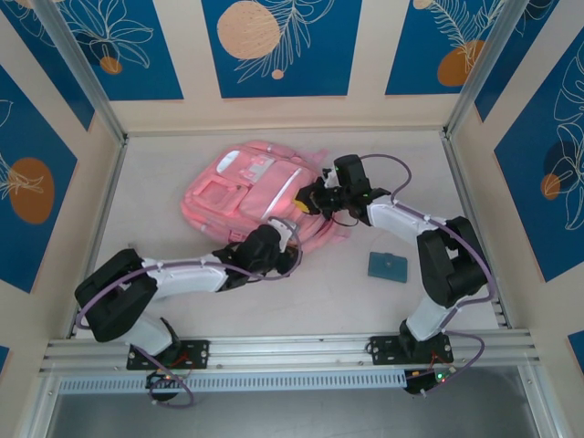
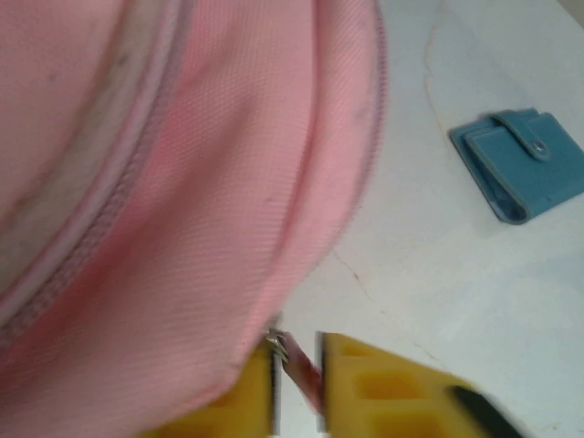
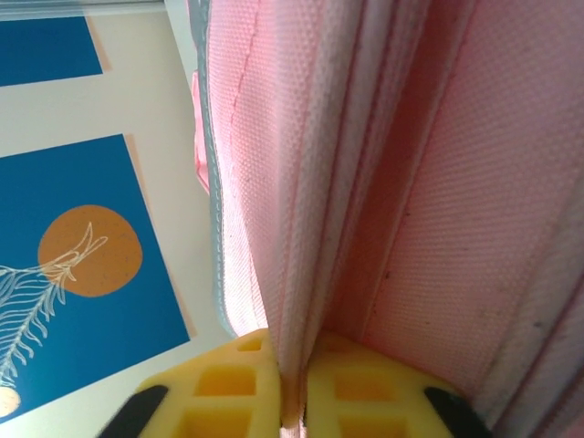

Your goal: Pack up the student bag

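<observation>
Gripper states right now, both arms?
Left gripper: slightly open, zipper pull in the gap.
Right gripper: closed on a fold of the bag.

Left of student bag (image 1: 242, 187) — seemingly free

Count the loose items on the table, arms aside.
2. The pink student bag lies in the middle, toward the back; the teal case lies apart to its right, nearer the front. Others may hide under it.

Left hand (image 2: 297, 388) ajar, right hand (image 3: 292, 388) clamped.
</observation>
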You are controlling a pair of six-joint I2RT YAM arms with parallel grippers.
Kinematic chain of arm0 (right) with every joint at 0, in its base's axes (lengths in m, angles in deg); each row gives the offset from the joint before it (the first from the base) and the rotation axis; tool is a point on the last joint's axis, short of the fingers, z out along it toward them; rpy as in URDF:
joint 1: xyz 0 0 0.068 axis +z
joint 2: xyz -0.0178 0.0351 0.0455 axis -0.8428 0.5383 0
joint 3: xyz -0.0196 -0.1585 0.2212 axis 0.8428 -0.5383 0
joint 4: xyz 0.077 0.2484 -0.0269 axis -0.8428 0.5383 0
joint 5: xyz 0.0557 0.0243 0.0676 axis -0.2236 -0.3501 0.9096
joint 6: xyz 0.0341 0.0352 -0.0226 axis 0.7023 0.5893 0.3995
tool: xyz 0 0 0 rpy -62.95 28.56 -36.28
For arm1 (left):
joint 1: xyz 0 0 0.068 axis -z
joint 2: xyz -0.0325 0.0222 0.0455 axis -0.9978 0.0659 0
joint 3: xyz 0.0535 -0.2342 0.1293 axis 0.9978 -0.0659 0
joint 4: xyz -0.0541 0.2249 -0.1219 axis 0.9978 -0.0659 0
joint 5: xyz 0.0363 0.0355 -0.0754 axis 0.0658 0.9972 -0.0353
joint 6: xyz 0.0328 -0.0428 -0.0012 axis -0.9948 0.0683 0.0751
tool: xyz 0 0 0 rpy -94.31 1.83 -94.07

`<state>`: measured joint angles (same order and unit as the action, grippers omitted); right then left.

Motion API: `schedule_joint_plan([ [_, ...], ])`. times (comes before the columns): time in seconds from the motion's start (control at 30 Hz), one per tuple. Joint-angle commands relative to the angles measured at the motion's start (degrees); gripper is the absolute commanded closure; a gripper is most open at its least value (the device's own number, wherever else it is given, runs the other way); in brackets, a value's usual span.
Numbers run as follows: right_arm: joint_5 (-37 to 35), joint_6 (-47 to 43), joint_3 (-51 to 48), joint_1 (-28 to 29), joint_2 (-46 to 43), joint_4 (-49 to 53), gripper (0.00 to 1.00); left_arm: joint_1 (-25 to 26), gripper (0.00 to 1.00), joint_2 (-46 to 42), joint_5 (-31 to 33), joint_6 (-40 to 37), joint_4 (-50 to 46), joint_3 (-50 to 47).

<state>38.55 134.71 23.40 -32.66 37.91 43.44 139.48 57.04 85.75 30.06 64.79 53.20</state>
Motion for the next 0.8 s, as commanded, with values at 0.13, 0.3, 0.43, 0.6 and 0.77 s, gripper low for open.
schedule_joint_plan([
  [0.13, -7.2, -14.5, -5.4, -3.2, -13.6, 14.7, 0.58, 0.7, 0.42, -4.8, 3.2, 4.9, -6.3, 1.9],
  [0.3, -19.2, -25.8, -9.9, -4.4, -22.5, 24.7, 0.42, 0.6, 0.28, -10.3, 10.6, 6.7, -16.1, 3.1],
  [0.43, -23.9, -32.3, -14.3, -3.0, -27.5, 26.0, 0.40, 0.1, 0.17, -14.1, 19.0, 9.1, -24.4, 5.1],
  [0.6, -28.5, -37.4, -18.5, 5.5, -28.6, 23.2, 0.40, -2.6, 0.10, -17.3, 24.0, 12.9, -31.5, 6.9],
  [0.77, -35.3, -38.3, -19.3, 16.5, -23.1, 18.6, 0.42, -4.9, 0.08, -19.3, 23.8, 15.8, -33.5, 6.9],
])
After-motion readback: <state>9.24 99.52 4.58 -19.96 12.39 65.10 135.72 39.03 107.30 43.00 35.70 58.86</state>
